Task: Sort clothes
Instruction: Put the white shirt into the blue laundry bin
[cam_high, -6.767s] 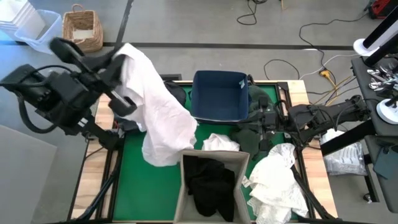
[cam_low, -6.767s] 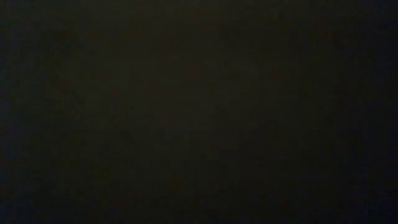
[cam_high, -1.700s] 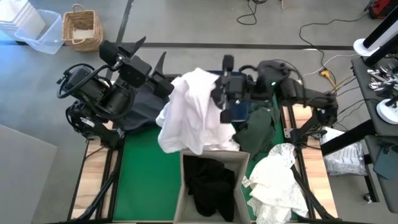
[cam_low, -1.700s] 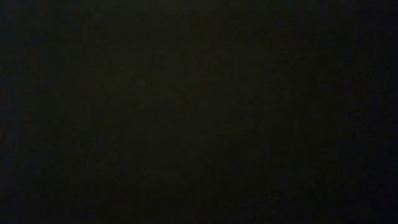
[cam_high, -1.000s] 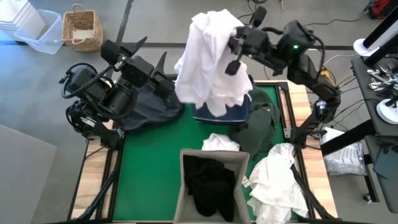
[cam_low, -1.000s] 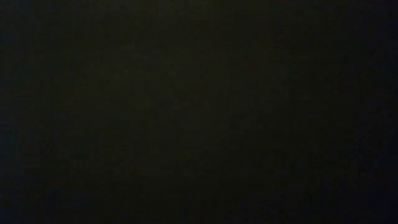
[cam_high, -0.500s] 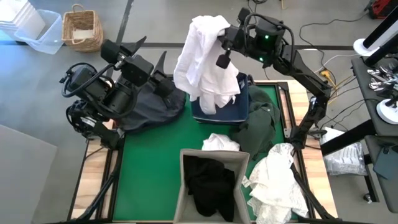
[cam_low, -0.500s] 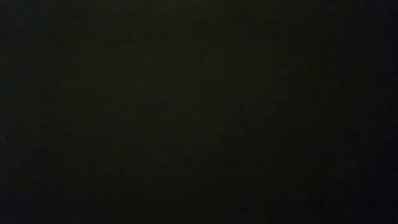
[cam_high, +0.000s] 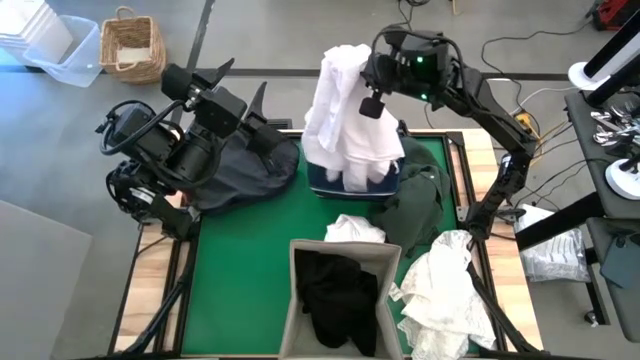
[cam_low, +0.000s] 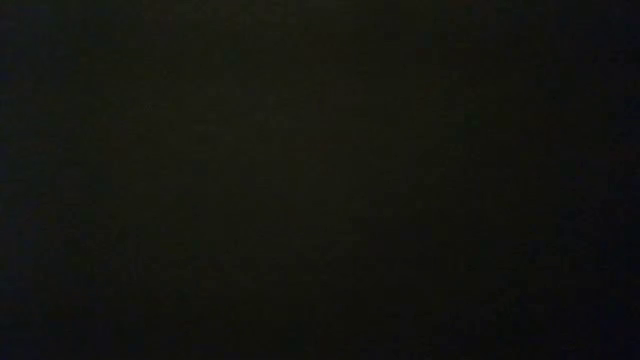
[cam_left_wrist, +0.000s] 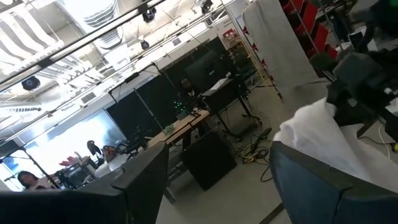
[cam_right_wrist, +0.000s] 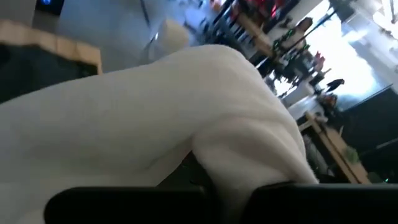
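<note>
**Your right claw holds a white shirt over the blue bin**

Your right claw (cam_high: 368, 62) is up high at the far side of the table (cam_high: 240, 280). It is pinched tight on a white shirt (cam_high: 350, 115). The shirt hangs down from the claw, and its bottom end drops into the blue bin (cam_high: 322, 182). In the right wrist view the white cloth fills about half the picture.

Your left claw (cam_high: 240, 85) waits at the far left of the table, tipped up, with its fingers spread apart. It holds nothing. A dark grey piece of clothing (cam_high: 245, 172) lies just under that arm.

A dark green piece (cam_high: 420, 205) lies beside the blue bin on the right. A small white piece (cam_high: 353, 229) lies between the blue bin and the tan bin (cam_high: 296, 300). Black clothes (cam_high: 335, 295) sit in the tan bin. A crumpled white piece (cam_high: 445, 295) lies just right of it.

The low view is all dark, so you cannot tell anything from it.
</note>
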